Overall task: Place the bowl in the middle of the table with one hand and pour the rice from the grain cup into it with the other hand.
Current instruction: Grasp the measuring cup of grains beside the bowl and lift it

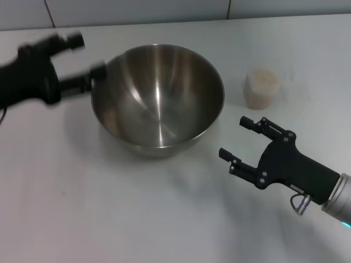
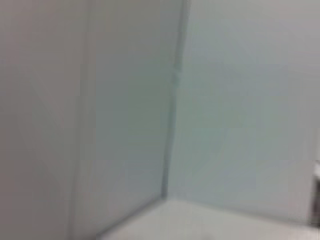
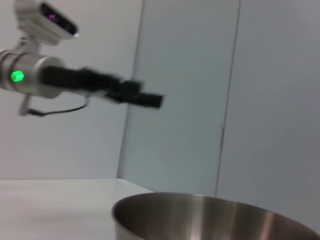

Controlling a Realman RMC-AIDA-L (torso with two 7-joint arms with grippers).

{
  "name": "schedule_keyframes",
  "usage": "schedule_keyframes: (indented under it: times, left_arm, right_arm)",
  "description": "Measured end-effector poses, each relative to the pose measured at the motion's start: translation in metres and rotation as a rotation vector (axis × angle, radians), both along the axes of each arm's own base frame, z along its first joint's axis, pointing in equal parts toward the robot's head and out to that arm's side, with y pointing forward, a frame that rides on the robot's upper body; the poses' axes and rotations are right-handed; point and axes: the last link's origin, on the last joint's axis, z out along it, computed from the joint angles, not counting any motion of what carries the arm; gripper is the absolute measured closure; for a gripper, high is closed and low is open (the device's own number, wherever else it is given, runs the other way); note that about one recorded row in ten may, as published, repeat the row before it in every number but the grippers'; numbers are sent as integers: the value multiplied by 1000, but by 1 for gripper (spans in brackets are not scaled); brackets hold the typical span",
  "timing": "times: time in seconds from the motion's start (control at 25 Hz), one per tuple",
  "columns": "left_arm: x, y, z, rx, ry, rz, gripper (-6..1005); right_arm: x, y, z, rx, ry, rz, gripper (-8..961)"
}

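- The left tool point(image 1: 82, 57) hangs above the left rim of the bowl point(image 1: 159, 98), its two black fingers spread wide; the lower one is in the air, well above the rim. It holds nothing.
- The stainless-steel mixing bowl stands upright and empty near the middle of the white surface point(image 1: 82, 208). I judge it stiff and fairly light for its width, but polished and slippery; the thin rim is the one place a two-fingered tool could pinch, one finger inside the wall and one outside.
- The grain cup point(image 1: 262, 87) stands upright to the right of the bowl, a little apart from it, filled near the top with pale rice point(image 1: 262, 79). Thin clear plastic is likely light and will give under a hard squeeze; take it across the mid-body, keeping the top free for pouring.
- The right tool point(image 1: 235, 138) hovers low in front of the cup and beside the bowl's right side, fingers wide apart and empty.
- The head view alone shows cup, rice and both tools together. The right wrist view adds the bowl's rim point(image 3: 210, 202) side-on and the left arm raised beyond it. The left wrist view shows only wall panels and a strip of surface.
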Motion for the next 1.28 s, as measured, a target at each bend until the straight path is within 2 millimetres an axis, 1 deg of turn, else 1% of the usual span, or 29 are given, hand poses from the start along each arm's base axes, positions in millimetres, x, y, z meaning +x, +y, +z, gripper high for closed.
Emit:
schedule_keyframes:
  times: [0.04,0.08,0.12,0.16,0.24,0.48,0.96,1.12,1.16,1.2,1.28]
  left_arm:
    - [0,0,0,0,0,0,155]
    - [-9,-20,-3,-57,105,-66,156]
    - [-9,-20,-3,-57,105,-66,156]
    - [-15,-27,-2,-82,151,-75,156]
    - [-18,-30,-2,-99,171,-78,157]
    - [-22,-30,-4,-99,181,-59,157]
    - [-21,-29,-8,-119,204,-64,156]
    - [-21,-29,-9,-122,199,-56,157]
    - [-22,-29,-9,-120,198,-55,157]
    - [-22,-29,-9,-120,198,-55,157]
    - [-21,-29,-9,-117,198,-58,157]
  right_arm:
    - [0,1,1,5,1,-2,214]
    - [0,2,1,11,0,-1,214]
    - [0,2,1,11,0,-1,214]
    - [0,1,1,14,0,2,214]
    - [0,1,2,16,1,2,214]
    - [-1,-1,1,18,6,2,214]
    - [-1,-3,-1,20,20,-9,214]
    - [4,-4,6,75,48,-60,214]
    - [10,-5,12,124,68,-107,214]
    - [10,-5,12,124,68,-107,214]
    - [18,-6,21,192,93,-165,214]
